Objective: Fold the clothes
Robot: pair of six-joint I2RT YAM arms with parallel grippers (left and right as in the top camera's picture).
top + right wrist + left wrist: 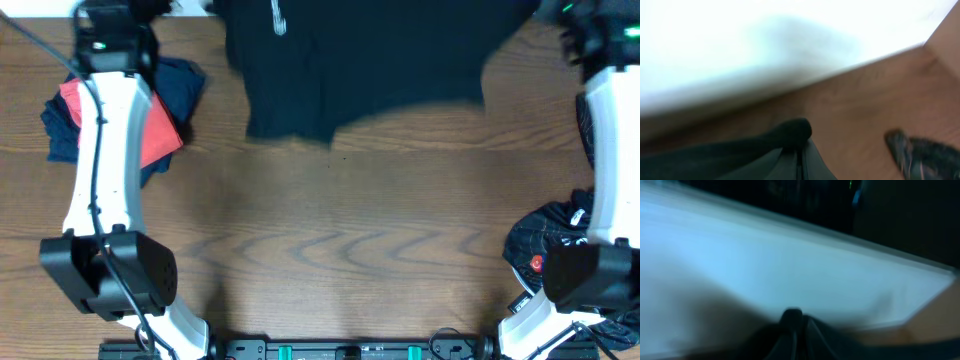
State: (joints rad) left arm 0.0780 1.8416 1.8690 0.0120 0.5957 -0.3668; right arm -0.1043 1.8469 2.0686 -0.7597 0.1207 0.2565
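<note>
Large plain black soft-fabric garment (370, 70) hangs in air above wooden counter (330, 250), between both arms; outline blurred. We judge it light, limp and not fragile. Free hem will sag, so best hold is far corners, one per arm. Right pincer (799, 137) narrow, pinching black cloth. Left pincer (792, 317) narrow, tips together; we cannot tell if cloth is between them. Crumpled navy-and-red cloth pile (160, 130) far left. Dark line-printed garment (545, 240) near right.

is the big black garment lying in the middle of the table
No, in the overhead view the black garment hangs in the air towards the far edge of the table, well away from the middle.
</note>
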